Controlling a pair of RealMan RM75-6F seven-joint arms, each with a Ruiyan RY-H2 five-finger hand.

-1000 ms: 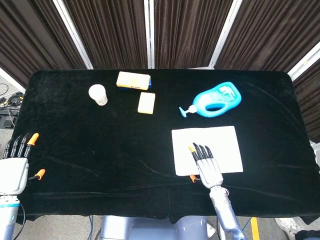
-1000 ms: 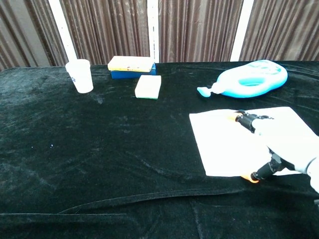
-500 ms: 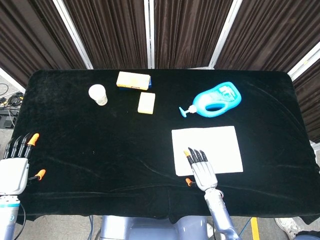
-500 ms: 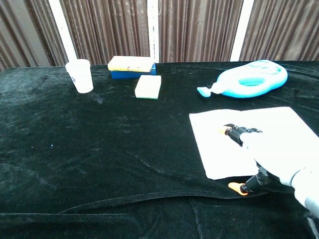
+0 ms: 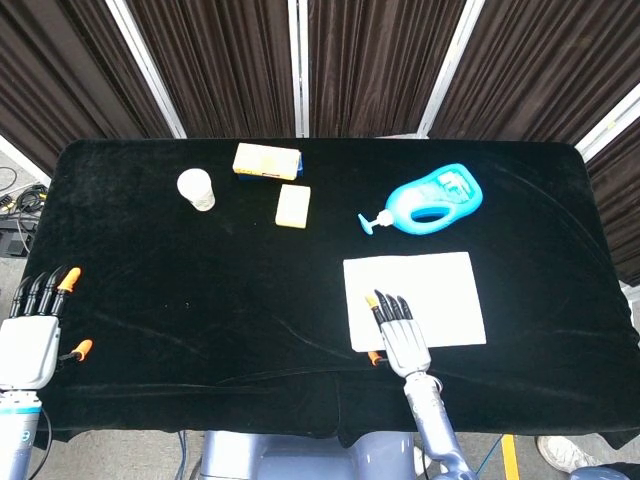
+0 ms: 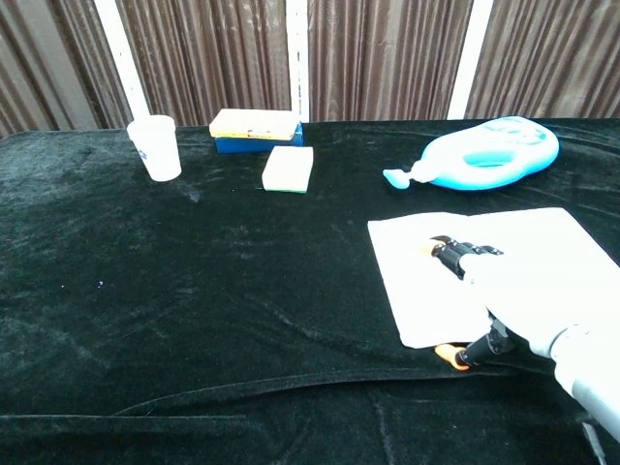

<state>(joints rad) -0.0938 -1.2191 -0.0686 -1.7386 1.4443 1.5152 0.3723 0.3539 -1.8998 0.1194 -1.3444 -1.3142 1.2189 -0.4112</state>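
Observation:
My right hand (image 5: 399, 333) (image 6: 494, 289) lies flat, palm down, fingers stretched out, over the near left part of a white cloth (image 5: 430, 282) (image 6: 542, 242); its thumb sticks out past the cloth's front edge. It holds nothing. At the table's left edge my left hand (image 5: 30, 338) hovers with fingers straight and apart, empty; the chest view does not show it. A blue pump bottle (image 5: 432, 202) (image 6: 489, 155) lies on its side behind the cloth.
At the back left of the black table (image 5: 200, 290) stand a white cup (image 5: 196, 189) (image 6: 156, 147), a yellow-topped blue box (image 5: 266, 160) (image 6: 255, 130) and a yellow sponge (image 5: 292, 206) (image 6: 288, 169). Dark curtains hang behind.
My right hand has slid back and left across the cloth towards its front left corner. The left hand has barely moved.

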